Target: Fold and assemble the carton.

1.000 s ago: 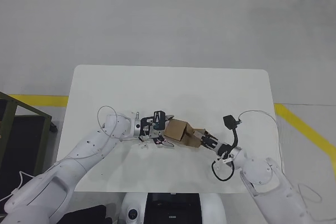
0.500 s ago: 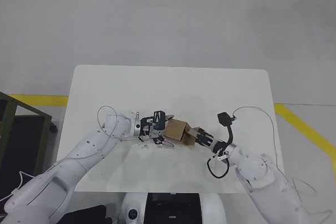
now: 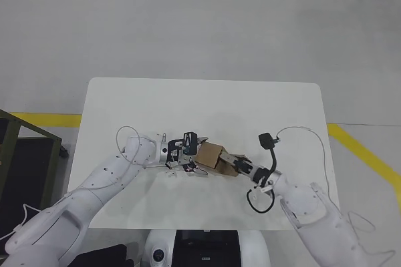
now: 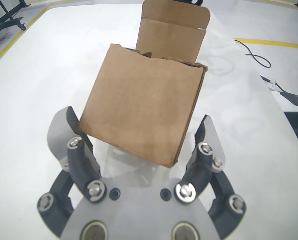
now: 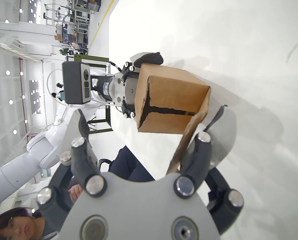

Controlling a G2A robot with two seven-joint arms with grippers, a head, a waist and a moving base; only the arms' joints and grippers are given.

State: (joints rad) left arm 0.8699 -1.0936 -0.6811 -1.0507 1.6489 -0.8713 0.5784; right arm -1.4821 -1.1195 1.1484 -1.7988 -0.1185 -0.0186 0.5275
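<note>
A brown carton sits tilted near the front middle of the white table, between my two grippers. My left gripper is open around one end; in the left wrist view the carton fills the gap between the fingers of that gripper. The far end has an open flap standing up. In the right wrist view that end of the carton shows two inner flaps nearly meeting with a dark slit between them. My right gripper is open at that end, and the outer flap lies against one finger.
The table is bare around the carton. A dark green frame stands off the table's left side. A thin cable loops above the right arm, by the camera on its wrist.
My right gripper has opened and risen a little, and the outer flap still sticks out. The left arm and the carton have stayed in place.
</note>
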